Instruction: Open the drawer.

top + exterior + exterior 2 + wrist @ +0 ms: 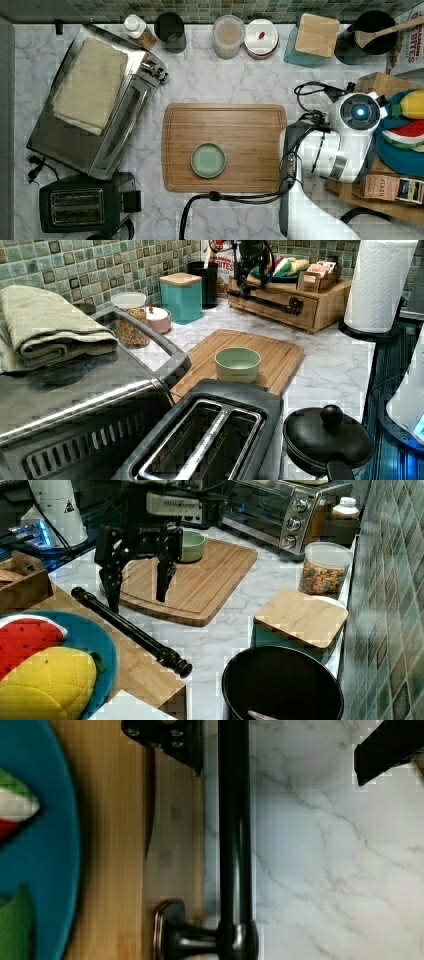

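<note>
The gripper [137, 592] hangs over the drawer's black handle [131, 626] with its two fingers [111, 582] spread wide, one on each side of the bar, holding nothing. In the wrist view the handle [234, 835] runs between the finger tips, next to the marble counter [325, 850]. The drawer [272, 306] sits shut in a wooden box at the right view's bottom left. On top of the box lies a blue plate [87, 640] with toy fruit [47, 682]. Just past the handle is a cutting board [200, 580] with a green bowl [192, 545] on it. Farther back stands a toaster oven [280, 505]. A teal box with a wooden lid [300, 617] and a black pot [282, 685] stand by the tiled wall.
</note>
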You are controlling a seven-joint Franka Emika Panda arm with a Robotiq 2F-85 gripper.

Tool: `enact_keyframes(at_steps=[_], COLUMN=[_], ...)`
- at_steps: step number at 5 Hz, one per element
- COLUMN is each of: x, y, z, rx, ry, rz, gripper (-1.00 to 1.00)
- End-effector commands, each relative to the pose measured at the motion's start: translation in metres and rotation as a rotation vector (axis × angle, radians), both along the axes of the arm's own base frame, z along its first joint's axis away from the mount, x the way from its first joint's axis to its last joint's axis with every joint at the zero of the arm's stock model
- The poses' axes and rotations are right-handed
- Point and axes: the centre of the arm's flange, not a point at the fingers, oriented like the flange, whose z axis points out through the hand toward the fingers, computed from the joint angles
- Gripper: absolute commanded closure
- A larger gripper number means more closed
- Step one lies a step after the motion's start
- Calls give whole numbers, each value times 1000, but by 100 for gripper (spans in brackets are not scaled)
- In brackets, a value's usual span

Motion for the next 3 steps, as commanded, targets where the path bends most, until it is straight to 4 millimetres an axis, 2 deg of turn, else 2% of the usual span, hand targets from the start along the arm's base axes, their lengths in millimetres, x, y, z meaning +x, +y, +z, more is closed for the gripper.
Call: enact_keyframes(at_steps=[1,2,3], x=[-9,5,16], y=[-32,-33,-24], z=[-28,-39,-51], rx=[-62,-65,-52], ry=[-66,-61,-86], rz=[-47,-17,-15], gripper=[-100,-100,-100])
